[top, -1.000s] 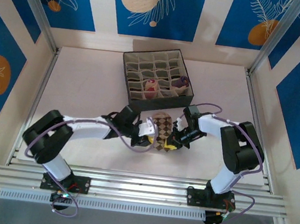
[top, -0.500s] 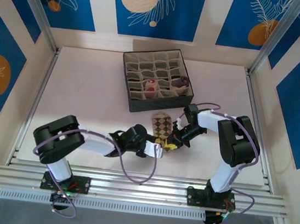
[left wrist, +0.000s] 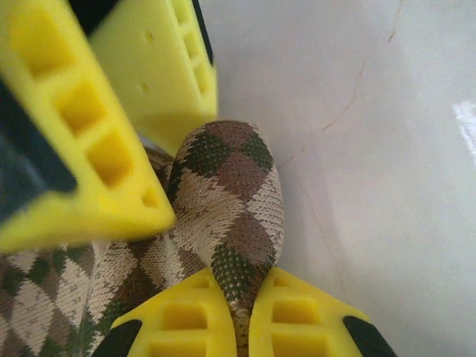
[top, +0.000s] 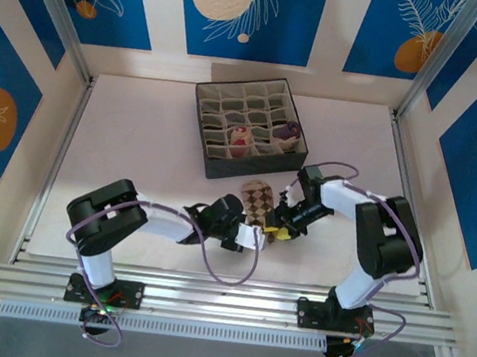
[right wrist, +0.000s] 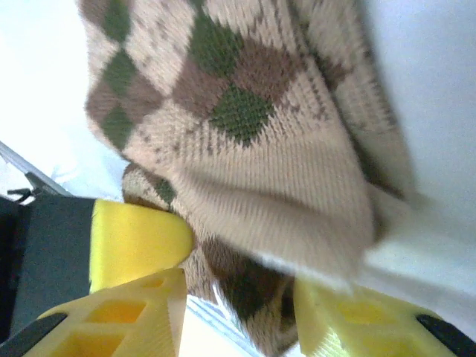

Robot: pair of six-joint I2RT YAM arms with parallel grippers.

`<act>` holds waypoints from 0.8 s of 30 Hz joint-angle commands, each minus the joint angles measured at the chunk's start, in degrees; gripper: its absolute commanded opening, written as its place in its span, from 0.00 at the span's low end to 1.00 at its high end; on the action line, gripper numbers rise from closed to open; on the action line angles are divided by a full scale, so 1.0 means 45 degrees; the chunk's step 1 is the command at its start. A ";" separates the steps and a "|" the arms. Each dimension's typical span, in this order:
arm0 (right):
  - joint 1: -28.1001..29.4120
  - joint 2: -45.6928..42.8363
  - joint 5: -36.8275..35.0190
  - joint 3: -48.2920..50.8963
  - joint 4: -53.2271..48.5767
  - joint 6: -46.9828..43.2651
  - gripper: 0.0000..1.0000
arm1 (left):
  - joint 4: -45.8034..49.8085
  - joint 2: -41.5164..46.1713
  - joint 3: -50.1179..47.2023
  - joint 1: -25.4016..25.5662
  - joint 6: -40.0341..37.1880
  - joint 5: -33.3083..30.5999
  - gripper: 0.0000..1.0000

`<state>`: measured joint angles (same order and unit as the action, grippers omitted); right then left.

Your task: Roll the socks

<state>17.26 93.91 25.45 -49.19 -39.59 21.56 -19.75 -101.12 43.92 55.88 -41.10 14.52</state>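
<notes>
- Diamond sock [top: 256, 204]: brown-cream knit, partly rolled. It lies on the white tabletop [top: 127, 155], near the front wall of the grey compartment box [top: 249, 166], abt mid-width of the table. Can't tell from overhead if sock and box touch.
- L gripper [left wrist: 244, 288]: closed, pinching a fold of the diamond sock btwn its yellow fingers. The rounded sock end bulges up past the tips, and the rest of the knit spreads to the lower left of the wrist view.
- R gripper [right wrist: 242, 291]: jaws apart w/ the sock's edge hanging in the gap. A bare strip shows btwn one finger and the knit, so no squeeze is visible.
- Both grippers meet at the sock's near end, v. tight. R's fingers crowd the upper left of the L wrist view, and one L finger sits just beside R's own.
- Box sits far-centre. A maroon-toed beige sock [top: 240, 137] and a purple sock [top: 289, 132] are each bunched in a cell.
- Room: wide bare tabletop on the L side of the box and arms, and a narrower bare stretch on the R side out to the table edge. No bare strip shows behind the box.
- Near edge: aluminium rails [top: 223, 298] w/ both arm bases. The L forearm lies low, close along that edge.
</notes>
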 commanded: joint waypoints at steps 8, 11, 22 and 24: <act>0.0060 -0.1412 0.0768 0.1192 0.2842 0.0348 0.37 | 0.5688 -0.1224 0.2878 -0.2072 0.3800 0.5628 0.00; 0.0341 -0.1122 0.1095 0.1350 0.3350 0.0301 0.42 | 0.6579 -0.1943 0.3566 -0.2570 0.4590 0.6639 0.00; 0.0970 -0.0363 0.0553 0.1480 0.3545 0.0561 0.29 | 0.6003 -0.3458 0.4066 -0.3794 0.8333 0.7876 0.00; 0.1008 -0.0173 0.0071 0.1331 0.3211 0.0816 0.18 | 0.5743 -0.3348 0.3869 -0.3793 0.8382 0.7616 0.00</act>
<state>20.99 91.57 27.92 -42.96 -22.48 23.79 5.54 -114.48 62.50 39.72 -7.75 51.18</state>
